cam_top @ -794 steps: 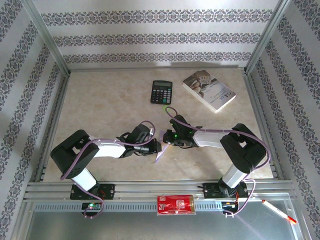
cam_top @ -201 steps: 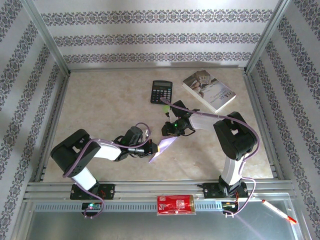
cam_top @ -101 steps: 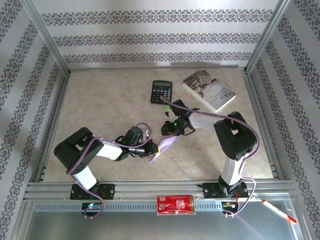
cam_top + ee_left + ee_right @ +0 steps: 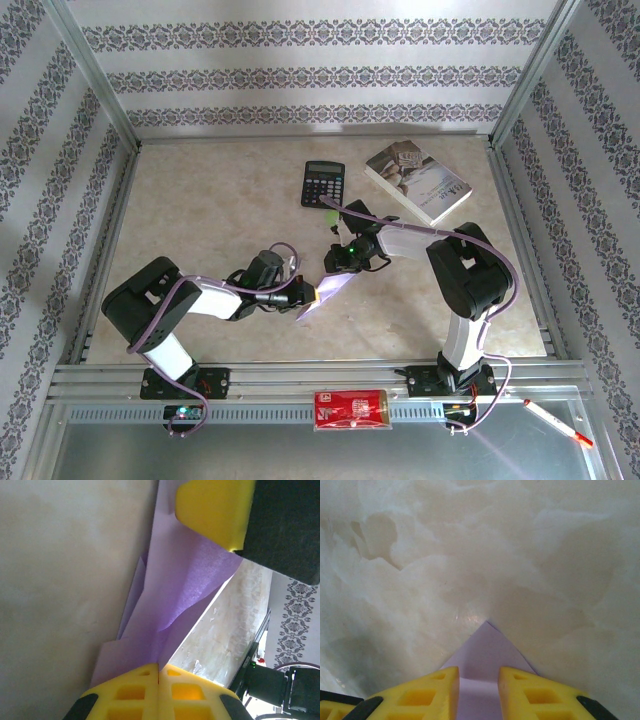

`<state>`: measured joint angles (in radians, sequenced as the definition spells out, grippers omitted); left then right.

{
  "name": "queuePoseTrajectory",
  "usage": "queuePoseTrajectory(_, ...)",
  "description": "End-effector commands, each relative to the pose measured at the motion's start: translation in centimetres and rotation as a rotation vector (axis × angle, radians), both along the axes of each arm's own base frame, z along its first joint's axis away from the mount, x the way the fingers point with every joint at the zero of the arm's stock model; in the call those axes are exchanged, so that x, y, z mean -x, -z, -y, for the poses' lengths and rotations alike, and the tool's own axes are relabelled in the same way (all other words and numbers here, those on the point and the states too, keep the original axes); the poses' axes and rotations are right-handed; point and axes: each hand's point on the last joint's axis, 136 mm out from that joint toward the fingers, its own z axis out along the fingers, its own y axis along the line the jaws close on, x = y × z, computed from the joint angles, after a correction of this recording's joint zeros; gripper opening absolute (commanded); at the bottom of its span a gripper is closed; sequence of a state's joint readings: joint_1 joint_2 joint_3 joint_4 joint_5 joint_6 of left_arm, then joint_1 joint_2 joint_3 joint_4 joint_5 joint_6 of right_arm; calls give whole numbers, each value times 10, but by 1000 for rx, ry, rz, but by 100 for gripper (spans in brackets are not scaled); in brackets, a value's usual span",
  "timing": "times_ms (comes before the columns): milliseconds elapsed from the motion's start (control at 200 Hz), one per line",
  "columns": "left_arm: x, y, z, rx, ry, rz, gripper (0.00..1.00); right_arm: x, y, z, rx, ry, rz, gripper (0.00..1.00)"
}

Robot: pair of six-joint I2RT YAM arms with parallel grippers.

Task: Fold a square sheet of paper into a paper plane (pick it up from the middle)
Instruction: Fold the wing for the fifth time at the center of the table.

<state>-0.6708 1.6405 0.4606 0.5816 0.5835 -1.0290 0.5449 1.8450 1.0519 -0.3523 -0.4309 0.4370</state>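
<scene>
The half-folded square sheet of paper [image 4: 180,595] hangs just above the bench [image 4: 200,220], well to the near side of the calculator [image 4: 322,184]. The left hand [image 4: 158,672] is pinched together on one end, likely to steady it. The right hand [image 4: 478,674] stands slightly apart, straddling the paper's point (probably lining up a crease).

This looks like a robot laboratory cell, not a home: a marble-look desk [image 4: 200,200] is closed in by aluminium frame bars [image 4: 92,70] and panels with striped patterned wallpaper [image 4: 320,75]. The left arm [image 4: 190,300] and the right arm [image 4: 465,280], with purple cables, are bolted to a metal rail [image 4: 300,380] at the near edge of the desk. Beyond the right claw [image 4: 332,266] lie a calculator [image 4: 322,184] and a book [image 4: 417,181], ordinary office things.
</scene>
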Motion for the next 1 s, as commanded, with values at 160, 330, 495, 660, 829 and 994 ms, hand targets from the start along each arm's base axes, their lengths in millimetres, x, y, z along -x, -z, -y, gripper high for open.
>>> queuePoseTrajectory(160,-6,12,-10,-42,-32,-19,0,9,17,17,79,1,-45,29)
queuePoseTrajectory(330,-5,16,-12,-58,-30,-33,0,6,11,16,70,0,-33,29)
queuePoseTrajectory(495,-1,22,-15,-73,-32,-51,0,-7,-10,6,20,-4,17,32)
queuePoseTrajectory(660,1,27,-16,-71,-38,-67,0,-20,-35,-5,-36,-2,64,34)
queuePoseTrajectory(829,1,27,-16,-71,-35,-69,0,-24,-48,-4,-47,8,93,35)
queuePoseTrajectory(994,3,28,-17,-75,-35,-73,0,-24,-64,0,-62,14,145,35)
